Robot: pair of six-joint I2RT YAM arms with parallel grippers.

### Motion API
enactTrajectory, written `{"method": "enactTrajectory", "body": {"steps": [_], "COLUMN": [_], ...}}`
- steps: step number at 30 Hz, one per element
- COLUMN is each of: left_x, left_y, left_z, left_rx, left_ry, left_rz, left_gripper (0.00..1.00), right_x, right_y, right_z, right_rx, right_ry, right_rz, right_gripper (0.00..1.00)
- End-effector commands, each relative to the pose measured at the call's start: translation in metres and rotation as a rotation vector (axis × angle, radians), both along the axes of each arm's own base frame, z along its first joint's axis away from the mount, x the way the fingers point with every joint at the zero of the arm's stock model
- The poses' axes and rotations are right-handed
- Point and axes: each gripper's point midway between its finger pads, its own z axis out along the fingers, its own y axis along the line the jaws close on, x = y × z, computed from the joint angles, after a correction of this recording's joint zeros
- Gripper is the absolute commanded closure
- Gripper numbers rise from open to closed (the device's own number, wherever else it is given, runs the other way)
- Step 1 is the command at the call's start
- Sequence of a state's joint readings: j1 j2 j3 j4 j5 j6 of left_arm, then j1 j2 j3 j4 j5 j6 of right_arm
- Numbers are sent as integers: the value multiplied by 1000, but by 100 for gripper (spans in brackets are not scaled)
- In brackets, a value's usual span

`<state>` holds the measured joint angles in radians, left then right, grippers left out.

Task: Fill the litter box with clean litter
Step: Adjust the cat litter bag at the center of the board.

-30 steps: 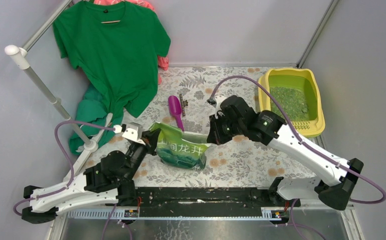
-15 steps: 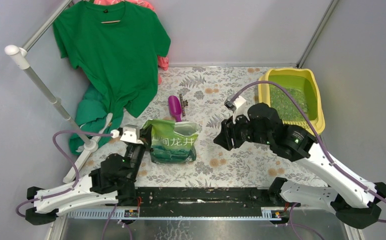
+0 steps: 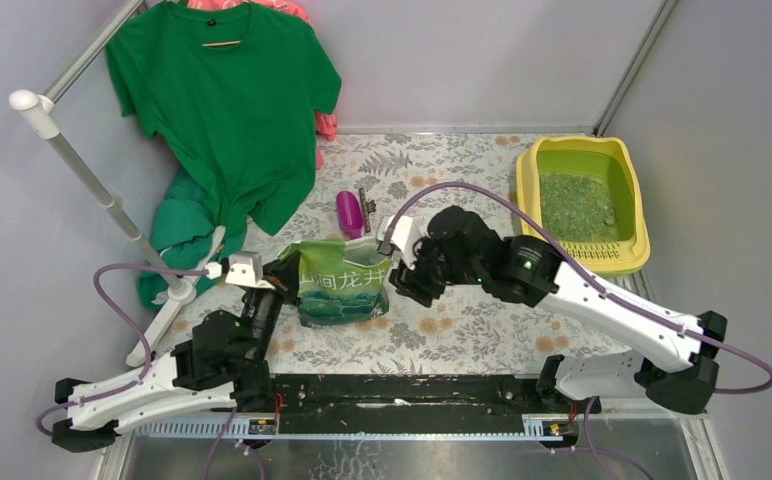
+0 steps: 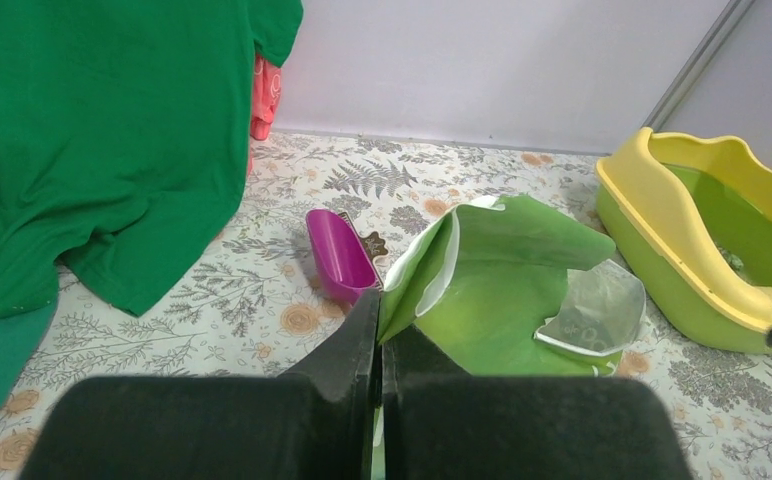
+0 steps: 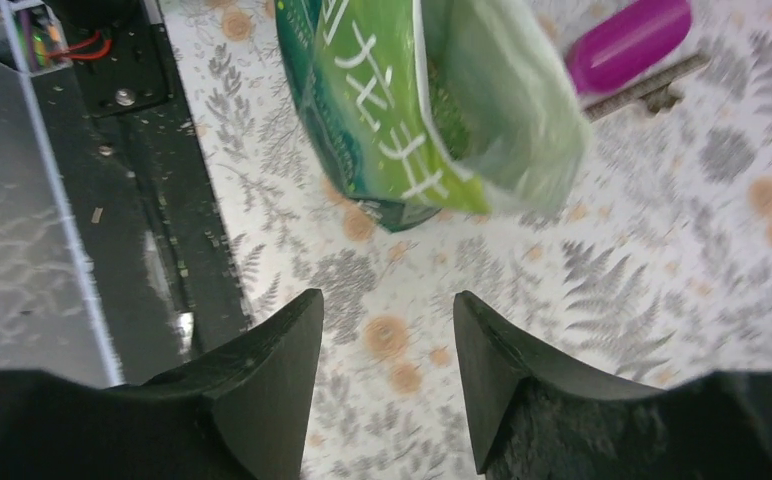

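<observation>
The yellow litter box (image 3: 627, 256) stands at the far right, with green litter (image 3: 576, 205) spread inside it; its rim (image 4: 662, 200) also shows in the left wrist view. A glossy green bag (image 3: 342, 285) stands at the table's middle. My left gripper (image 3: 287, 276) is shut on the bag's upper left edge, the green foil (image 4: 522, 300) pinched between its jaws (image 4: 380, 310). My right gripper (image 3: 402, 280) is open beside the bag's right edge and holds nothing. In the right wrist view its fingers (image 5: 387, 305) frame bare tablecloth below the bag (image 5: 402, 100).
A purple scoop (image 3: 350, 212) lies just behind the bag, a small brown item (image 3: 367, 205) next to it. A green T-shirt (image 3: 222, 110) hangs from a rack with a white pole (image 3: 92, 180) at the back left. A black rail (image 3: 402, 390) runs along the near edge.
My right gripper opened and let go of the bag's right corner, swung away to the right, then came back beside the bag. The bag shifted left and stands more upright.
</observation>
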<state>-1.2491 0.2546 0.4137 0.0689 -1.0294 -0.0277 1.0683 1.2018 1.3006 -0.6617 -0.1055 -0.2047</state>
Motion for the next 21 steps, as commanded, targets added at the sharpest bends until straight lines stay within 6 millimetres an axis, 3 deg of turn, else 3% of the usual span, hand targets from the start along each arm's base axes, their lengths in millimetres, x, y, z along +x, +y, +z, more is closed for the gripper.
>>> {"method": "enactTrajectory", "body": {"steps": [1, 10, 16, 21], "left_x": [-2, -5, -7, -7], "left_y": [6, 16, 18, 22], "left_z": [36, 45, 47, 50], "left_rx": [-162, -175, -179, -182], "left_ry": [-29, -41, -41, -50], "left_rz": [-4, -5, -7, 2], "left_gripper": [97, 97, 97, 97], "right_x": [22, 31, 35, 39], "right_y": [30, 72, 93, 90], "right_z": [35, 24, -8, -38], "right_rx": [38, -2, -102, -207], "right_ry": [-234, -293, -213, -130], "right_rz": [138, 325, 409, 414], "right_gripper": [42, 36, 36, 35]}}
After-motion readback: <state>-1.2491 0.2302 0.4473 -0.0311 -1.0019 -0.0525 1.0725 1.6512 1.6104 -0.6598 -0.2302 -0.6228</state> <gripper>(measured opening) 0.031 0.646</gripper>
